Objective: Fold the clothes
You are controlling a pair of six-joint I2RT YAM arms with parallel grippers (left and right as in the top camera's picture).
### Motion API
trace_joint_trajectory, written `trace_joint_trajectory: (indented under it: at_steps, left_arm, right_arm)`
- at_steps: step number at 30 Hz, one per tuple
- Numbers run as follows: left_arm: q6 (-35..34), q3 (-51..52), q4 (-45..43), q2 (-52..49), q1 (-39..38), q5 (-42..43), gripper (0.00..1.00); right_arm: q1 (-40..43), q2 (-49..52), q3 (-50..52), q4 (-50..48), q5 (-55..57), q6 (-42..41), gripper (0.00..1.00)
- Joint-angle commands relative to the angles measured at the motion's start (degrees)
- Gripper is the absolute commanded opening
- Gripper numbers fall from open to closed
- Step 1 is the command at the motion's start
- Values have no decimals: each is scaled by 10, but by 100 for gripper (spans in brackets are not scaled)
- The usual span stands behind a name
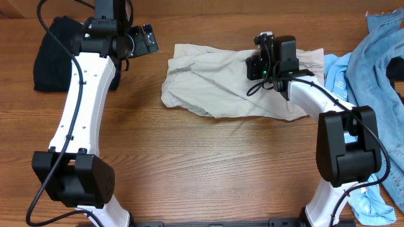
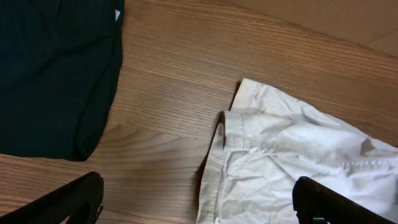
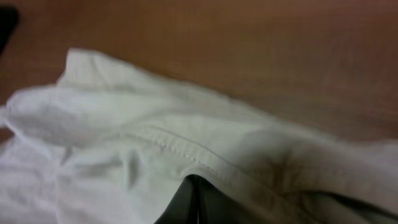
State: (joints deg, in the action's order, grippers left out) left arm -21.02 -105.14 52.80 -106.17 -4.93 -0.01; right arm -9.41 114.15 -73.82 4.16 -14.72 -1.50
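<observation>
The wooden table [image 1: 208, 170] fills the overhead view, its brown grain running left to right. A pair of pale beige shorts [image 1: 208, 85] lies crumpled on it at upper centre, spread wider than tall, with folds and wrinkles across the cloth. At the upper left sits a black garment [image 1: 50, 53], folded, well apart from the shorts with wood showing between them. A blue denim garment [image 1: 379, 57] sprawls down the right edge of the frame. A light-blue garment [image 1: 336, 75] lies at its left side, touching the right end of the shorts.
</observation>
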Motion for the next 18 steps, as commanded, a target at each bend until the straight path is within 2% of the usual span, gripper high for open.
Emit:
trace_joint_trajectory:
  at_steps: [1, 4, 7, 8, 10, 11, 14, 17, 18]
  left_arm:
    - [5, -13, 1, 21, -1, -4, 100]
    - [5, -12, 9, 21, -3, -4, 100]
    - [8, -12, 30, 20, -8, 1, 100]
    - [22, -12, 38, 20, -10, 8, 100]
    - [76, -12, 59, 20, -18, 42, 100]
    - [106, -11, 68, 20, -22, 64, 100]
    - [241, -11, 112, 19, -35, 151, 100]
    - [322, -7, 141, 6, -47, 150, 100]
    - [340, -3, 140, -3, -49, 145, 100]
  right_arm:
    - [3, 4, -19, -79, 60, -18, 4]
    - [9, 4, -20, -133, 66, -42, 5]
    - [20, 2, -35, -106, 55, -67, 9]
    - [24, -1, -43, -84, 47, -75, 16]
    - [34, -15, -69, -17, 15, -78, 38]
    - [38, -23, -83, 17, 4, -78, 54]
    - [50, -49, -143, 158, -20, -77, 81]
    - [56, -64, -189, 270, -23, -77, 98]
    - [56, -65, -196, 297, -23, -76, 100]
